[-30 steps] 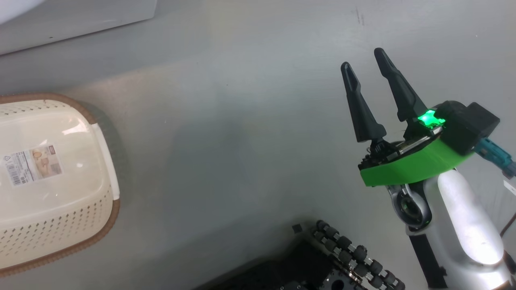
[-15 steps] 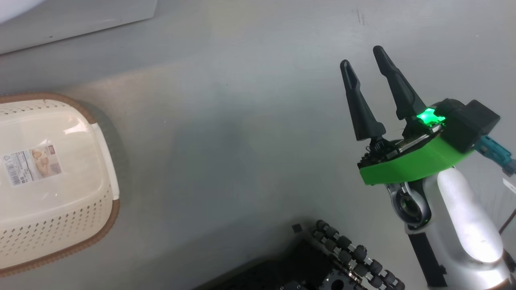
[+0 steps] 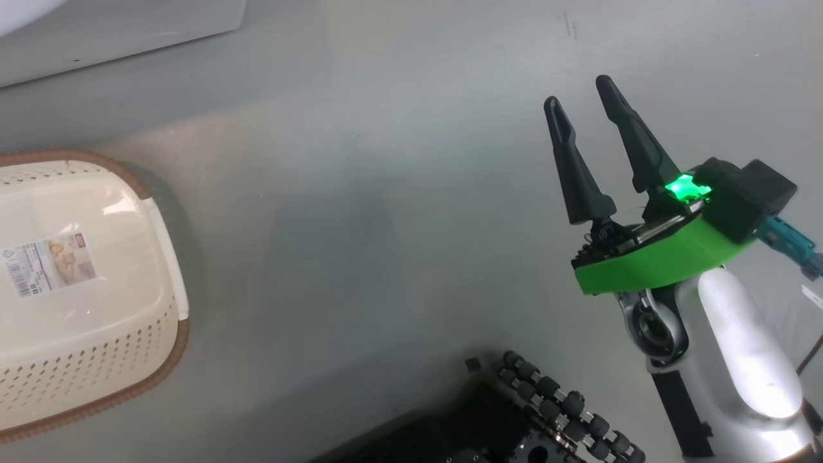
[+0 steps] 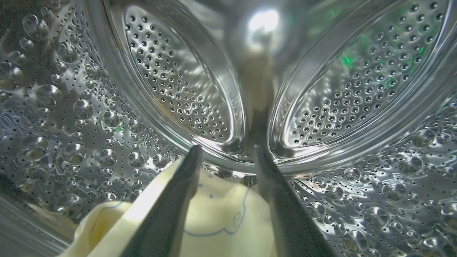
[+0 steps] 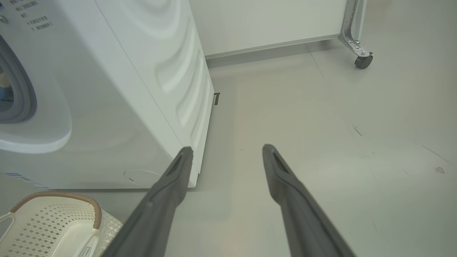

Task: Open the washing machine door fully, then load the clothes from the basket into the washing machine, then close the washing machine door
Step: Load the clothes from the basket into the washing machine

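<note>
My left gripper is inside the washing machine's dimpled steel drum, open, fingers apart. A pale cream-yellow garment with blue outlines lies on the drum floor under and between the fingers. The cream basket stands on the floor at the left of the head view; inside it I see its label and no clothes. My right gripper hovers open over bare floor, holding nothing. The white washing machine stands to the left of the right gripper, with the basket below it. The door is partly in view.
The washer's white base crosses the top left of the head view. My own black wheeled base sits at the bottom. A metal leg with a caster stands by the far wall. Grey floor lies between basket and right arm.
The head view has shifted slightly, so the basket sits a little further left. My right gripper stays open in nearly the same place.
</note>
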Tool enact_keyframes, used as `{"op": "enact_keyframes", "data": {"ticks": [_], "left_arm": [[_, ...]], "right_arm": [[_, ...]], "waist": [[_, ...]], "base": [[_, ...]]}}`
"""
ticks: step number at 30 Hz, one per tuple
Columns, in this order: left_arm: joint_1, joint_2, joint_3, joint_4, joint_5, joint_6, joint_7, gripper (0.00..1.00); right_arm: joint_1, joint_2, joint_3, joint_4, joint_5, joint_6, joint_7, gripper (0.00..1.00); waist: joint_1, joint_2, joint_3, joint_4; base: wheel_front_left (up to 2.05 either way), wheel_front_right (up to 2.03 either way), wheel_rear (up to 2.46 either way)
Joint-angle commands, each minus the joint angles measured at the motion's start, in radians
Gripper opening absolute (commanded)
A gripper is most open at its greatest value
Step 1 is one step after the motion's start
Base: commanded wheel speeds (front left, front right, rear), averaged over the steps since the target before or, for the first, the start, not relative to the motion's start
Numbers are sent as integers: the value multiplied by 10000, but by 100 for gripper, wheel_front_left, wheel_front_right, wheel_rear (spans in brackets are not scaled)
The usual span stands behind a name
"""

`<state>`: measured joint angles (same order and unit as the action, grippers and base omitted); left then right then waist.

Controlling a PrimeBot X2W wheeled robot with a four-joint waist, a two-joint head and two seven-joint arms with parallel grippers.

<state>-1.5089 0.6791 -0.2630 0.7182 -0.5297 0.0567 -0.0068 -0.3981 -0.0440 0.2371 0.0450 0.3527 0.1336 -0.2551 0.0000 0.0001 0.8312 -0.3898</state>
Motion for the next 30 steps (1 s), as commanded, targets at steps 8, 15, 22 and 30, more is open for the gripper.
{"op": "enact_keyframes", "data": {"ticks": [8, 15, 22, 30], "left_arm": [[675, 51, 211, -594, -387, 366, 102, 100], [2228, -368, 419, -1310, -855, 741, -203, 100], [4320, -812, 601, -2483, -1169, 1233, -915, 100], [7225, -1424, 628, -4230, -1174, 2040, -1950, 100]], "right_arm": [[100, -62, -143, -211, -266, -29, -67, 100], [174, -62, -449, -167, -589, -29, -67, 100], [377, -62, -765, -62, -968, -29, -67, 100], [815, -62, -1192, 119, -1417, -29, -60, 100]], "waist": [[0, -1, -290, 471], [0, -1, -876, 934], [0, -1, -1616, 1436], [0, -1, -2693, 2035]], "base": [[0, 0, 0], [0, 0, 0], [0, 0, 0], [0, 0, 0]]}}
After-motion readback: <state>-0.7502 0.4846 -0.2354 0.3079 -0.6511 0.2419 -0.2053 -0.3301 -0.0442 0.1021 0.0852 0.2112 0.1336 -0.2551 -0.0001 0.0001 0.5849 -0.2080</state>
